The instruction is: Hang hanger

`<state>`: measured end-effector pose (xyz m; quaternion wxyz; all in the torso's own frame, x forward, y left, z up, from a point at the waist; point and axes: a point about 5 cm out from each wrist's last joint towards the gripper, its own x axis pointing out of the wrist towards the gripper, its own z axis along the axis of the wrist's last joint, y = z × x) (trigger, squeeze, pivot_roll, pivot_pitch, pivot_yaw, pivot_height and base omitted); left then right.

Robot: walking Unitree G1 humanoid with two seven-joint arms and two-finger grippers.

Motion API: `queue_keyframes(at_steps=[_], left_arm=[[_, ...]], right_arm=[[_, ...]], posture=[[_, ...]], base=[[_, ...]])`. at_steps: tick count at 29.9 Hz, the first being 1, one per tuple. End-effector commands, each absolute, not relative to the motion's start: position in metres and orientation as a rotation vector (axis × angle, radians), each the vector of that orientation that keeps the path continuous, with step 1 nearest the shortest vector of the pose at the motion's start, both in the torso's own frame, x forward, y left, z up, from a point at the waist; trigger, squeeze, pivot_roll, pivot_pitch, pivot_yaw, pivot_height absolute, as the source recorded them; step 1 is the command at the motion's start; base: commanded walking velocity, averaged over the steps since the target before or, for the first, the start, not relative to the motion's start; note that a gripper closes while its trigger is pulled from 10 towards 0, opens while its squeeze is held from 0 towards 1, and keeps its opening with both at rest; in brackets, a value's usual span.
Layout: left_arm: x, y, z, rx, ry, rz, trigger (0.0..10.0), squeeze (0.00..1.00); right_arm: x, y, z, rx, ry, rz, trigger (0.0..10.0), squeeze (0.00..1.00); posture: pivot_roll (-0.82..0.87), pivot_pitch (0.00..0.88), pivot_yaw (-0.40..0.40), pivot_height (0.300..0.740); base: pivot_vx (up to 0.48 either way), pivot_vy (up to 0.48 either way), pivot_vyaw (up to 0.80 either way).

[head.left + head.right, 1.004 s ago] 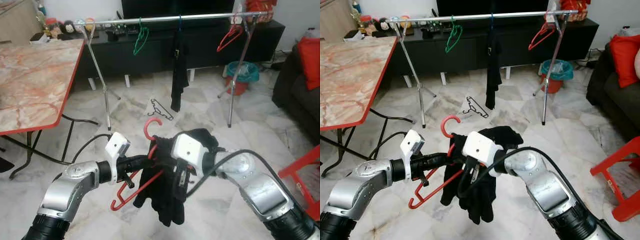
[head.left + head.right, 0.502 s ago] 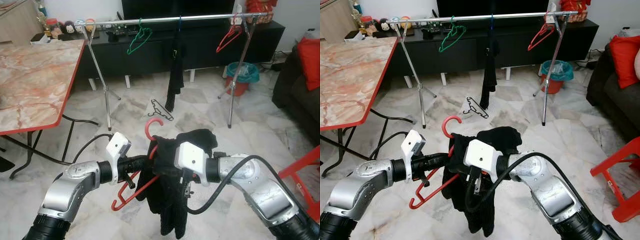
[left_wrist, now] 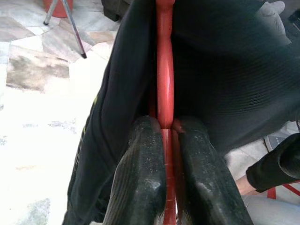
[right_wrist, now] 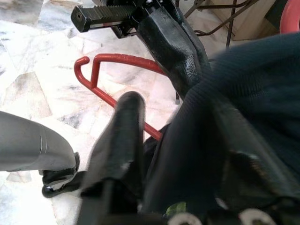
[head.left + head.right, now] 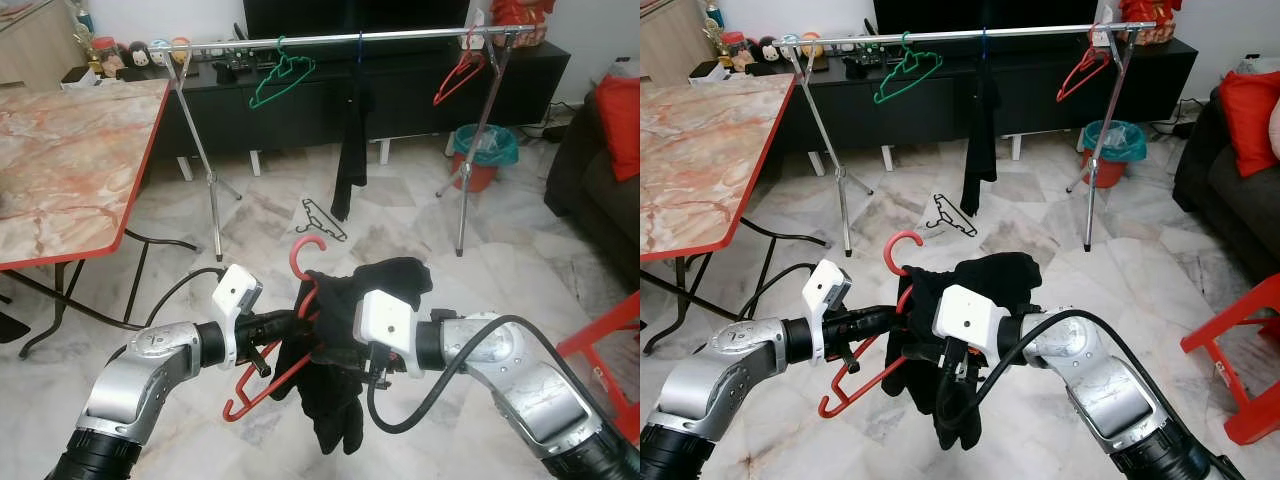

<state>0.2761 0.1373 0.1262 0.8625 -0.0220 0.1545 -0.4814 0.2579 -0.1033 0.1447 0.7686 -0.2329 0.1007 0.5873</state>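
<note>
A red hanger (image 5: 304,262) is held low in front of me, hook up, with a black garment (image 5: 335,420) draped over it and hanging down in a bunch. My left gripper (image 3: 165,126) is shut on the hanger's red bar, just beside the cloth. From the other side my right gripper (image 5: 342,350) is buried in the garment, with fabric caught between its fingers (image 4: 127,126). The clothes rail (image 5: 400,38) stands a few steps ahead. It carries a green hanger (image 5: 277,82), a hanging black garment (image 5: 350,150) and another red hanger (image 5: 462,75).
A black hanger (image 5: 322,218) lies on the marble floor under the rail. A red-edged marble table (image 5: 60,170) stands at the left. At the right are a dark sofa (image 5: 600,170), a red stool (image 5: 610,340) and a bin (image 5: 483,150). A TV cabinet runs behind the rail.
My right gripper has shifted slightly to the right, and the cloth has bunched up and hangs shorter. The left gripper and hanger have stayed put. The green hanger on the rail has swung.
</note>
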Motion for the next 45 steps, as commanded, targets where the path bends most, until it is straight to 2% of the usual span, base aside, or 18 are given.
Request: queue_keyframes(at_steps=[1, 15, 16, 17, 18, 21, 25, 30, 32, 34, 41, 45], left_arm=[[0.276, 0.137, 0.136, -0.042, 0.274, -1.016, 10.0, 0.0], [0.276, 0.134, 0.139, -0.106, 0.233, -1.015, 10.0, 0.0], [0.276, 0.134, 0.14, -0.11, 0.229, -1.018, 10.0, 0.0], [0.276, 0.134, 0.14, -0.113, 0.226, -1.021, 10.0, 0.0], [0.276, 0.133, 0.141, -0.116, 0.224, -1.027, 10.0, 0.0], [0.275, 0.132, 0.14, -0.115, 0.226, -1.037, 10.0, 0.0], [0.274, 0.133, 0.138, -0.105, 0.236, -1.046, 10.0, 0.0], [0.271, 0.137, 0.134, -0.085, 0.263, -1.056, 10.0, 0.0], [0.266, 0.141, 0.132, -0.06, 0.288, -1.093, 10.0, 0.0], [0.263, 0.145, 0.131, -0.036, 0.308, -1.121, 10.0, 0.0], [0.253, 0.157, 0.128, 0.076, 0.372, -1.23, 10.0, 0.0], [0.254, 0.157, 0.13, 0.096, 0.375, -1.271, 10.0, 0.0]], right_arm=[[0.258, -0.103, 0.144, -0.52, 0.217, 1.283, 10.0, 1.0], [0.259, -0.105, 0.141, -0.583, 0.227, 1.276, 10.0, 1.0], [0.26, -0.106, 0.143, -0.597, 0.217, 1.269, 10.0, 0.62], [0.26, -0.106, 0.144, -0.607, 0.209, 1.264, 10.0, 0.62], [0.264, -0.109, 0.151, -0.615, 0.174, 1.24, 10.0, 0.0], [0.27, -0.12, 0.165, -0.61, 0.131, 1.201, 10.0, 0.0], [0.268, -0.149, 0.173, -0.756, 0.139, 1.229, 10.0, 0.0], [0.275, -0.173, 0.184, -0.771, 0.141, 1.176, 10.0, 0.0], [0.276, -0.194, 0.185, -0.799, 0.186, 1.168, 10.0, 0.0], [0.277, -0.204, 0.185, -0.808, 0.209, 1.166, 10.0, 0.0], [0.274, -0.212, 0.186, -0.756, 0.222, 1.248, 10.0, 0.0], [0.275, -0.211, 0.186, -0.646, 0.186, 1.305, 10.0, 0.0]], posture=[[-0.05, 0.0, 0.019, 0.736], [-0.05, 0.0, 0.013, 0.736], [-0.05, 0.0, 0.012, 0.736], [-0.05, 0.0, 0.012, 0.736], [-0.05, 0.0, 0.012, 0.736], [-0.07, 0.0, 0.013, 0.736], [-0.07, 0.0, 0.012, 0.736], [-0.08, 0.0, 0.013, 0.736], [-0.08, 0.0, 0.013, 0.736], [-0.08, 0.0, 0.014, 0.736], [-0.08, 0.0, 0.019, 0.736], [-0.08, 0.0, 0.021, 0.736]], base=[[0.0, 0.0, 0.0], [0.0, 0.0, 0.0], [0.0, 0.0, 0.0], [0.0, 0.0, 0.0], [0.0, 0.0, 0.0], [0.0, 0.0, 0.0], [0.0, 0.0, 0.0], [0.0, 0.0, 0.0], [0.0, 0.0, 0.0], [0.0, 0.0, 0.0], [0.0, 0.0, 0.0], [0.0, 0.0, 0.0]])
